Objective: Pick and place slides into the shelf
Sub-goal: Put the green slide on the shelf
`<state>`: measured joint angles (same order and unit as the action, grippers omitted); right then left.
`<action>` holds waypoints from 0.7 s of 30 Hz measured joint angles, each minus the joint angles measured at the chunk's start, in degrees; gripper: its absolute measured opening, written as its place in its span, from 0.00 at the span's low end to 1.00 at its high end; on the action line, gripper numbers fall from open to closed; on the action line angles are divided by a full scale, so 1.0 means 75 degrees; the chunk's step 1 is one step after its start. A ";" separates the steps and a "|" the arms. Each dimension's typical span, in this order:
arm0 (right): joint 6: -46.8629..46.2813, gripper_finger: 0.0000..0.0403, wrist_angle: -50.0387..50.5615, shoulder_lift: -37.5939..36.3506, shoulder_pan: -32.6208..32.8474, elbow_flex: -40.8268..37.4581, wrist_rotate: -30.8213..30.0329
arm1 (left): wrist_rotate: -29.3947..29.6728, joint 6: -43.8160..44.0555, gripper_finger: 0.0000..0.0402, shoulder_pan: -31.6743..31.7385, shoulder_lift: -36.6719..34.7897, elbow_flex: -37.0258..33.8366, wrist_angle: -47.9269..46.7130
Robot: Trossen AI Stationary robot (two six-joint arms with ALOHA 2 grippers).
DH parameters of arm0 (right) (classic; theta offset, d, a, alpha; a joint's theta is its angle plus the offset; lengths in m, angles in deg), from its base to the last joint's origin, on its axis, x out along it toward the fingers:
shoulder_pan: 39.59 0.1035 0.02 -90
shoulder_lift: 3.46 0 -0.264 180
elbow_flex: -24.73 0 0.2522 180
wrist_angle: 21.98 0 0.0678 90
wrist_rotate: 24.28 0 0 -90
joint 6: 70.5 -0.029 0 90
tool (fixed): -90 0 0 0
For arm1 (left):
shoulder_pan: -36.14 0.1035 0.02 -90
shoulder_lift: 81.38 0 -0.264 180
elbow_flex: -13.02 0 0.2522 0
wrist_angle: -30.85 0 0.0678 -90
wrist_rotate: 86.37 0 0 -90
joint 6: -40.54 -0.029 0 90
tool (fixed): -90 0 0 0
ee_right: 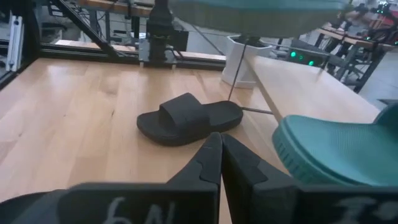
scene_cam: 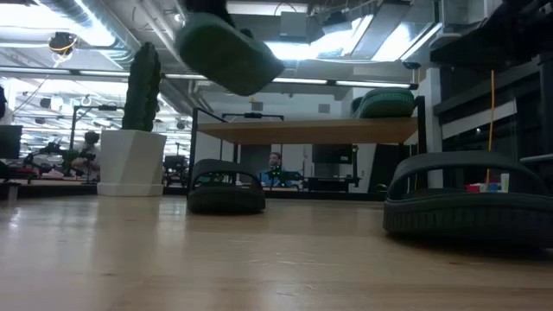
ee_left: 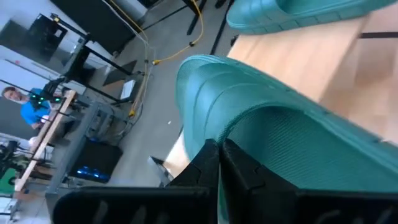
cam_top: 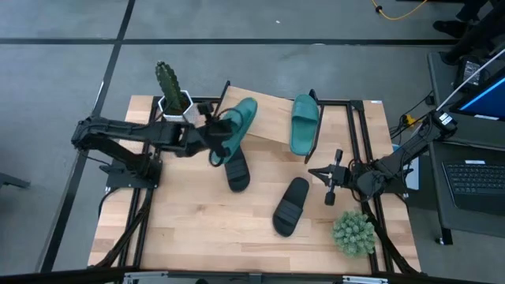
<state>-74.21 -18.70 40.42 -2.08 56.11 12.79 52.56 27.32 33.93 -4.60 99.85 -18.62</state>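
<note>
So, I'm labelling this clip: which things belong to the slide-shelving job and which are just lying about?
Part of the job:
- teal slide held in the left gripper
- teal slide on the shelf
- two black slides on the table
- shelf

Just lying about:
- potted cactus
- small green plant

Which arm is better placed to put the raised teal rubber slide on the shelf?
Left: its pincer is shut on the teal rubber slide, beside the slanted wooden shelf. The right pincer is shut, empty.
</note>
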 joint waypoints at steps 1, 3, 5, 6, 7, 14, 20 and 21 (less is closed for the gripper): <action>0.0052 0.03 -0.0011 0.0000 -0.0002 0.0029 0.0000 | -0.0169 -0.0119 0.00 0.0146 0.0111 0.0085 0.0069; 0.0092 0.03 -0.0025 -0.0001 0.0000 0.0080 0.0000 | -0.0580 -0.0280 0.00 0.0419 0.0366 0.0289 0.0255; 0.0162 0.03 -0.0020 0.0000 0.0000 0.0111 0.0003 | -0.0882 -0.0461 0.00 0.0642 0.0661 0.0480 0.0455; 0.0173 0.03 -0.0020 -0.0003 0.0000 0.0115 0.0003 | -0.0973 -0.0565 0.00 0.0733 0.0810 0.0577 0.0529; 0.0179 0.03 -0.0014 -0.0002 -0.0001 0.0115 0.0003 | -0.1030 -0.0676 0.00 0.0815 0.0977 0.0686 0.0649; 0.0374 0.03 0.0007 -0.0001 -0.0001 0.0115 0.0003 | -0.1088 -0.1183 0.00 0.1153 0.2194 0.1654 0.0980; 0.0382 0.03 0.0108 -0.0003 -0.0003 0.0115 0.0003 | -0.1026 -0.1514 0.00 0.1285 0.3080 0.2526 0.1133; 0.0380 0.03 0.0122 0.0000 -0.0003 0.0115 0.0003 | -0.1018 -0.1514 0.00 0.1298 0.3209 0.2662 0.1135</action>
<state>-71.36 -17.79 40.42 -2.10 56.97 12.81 44.92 15.96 43.67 19.46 119.81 -10.11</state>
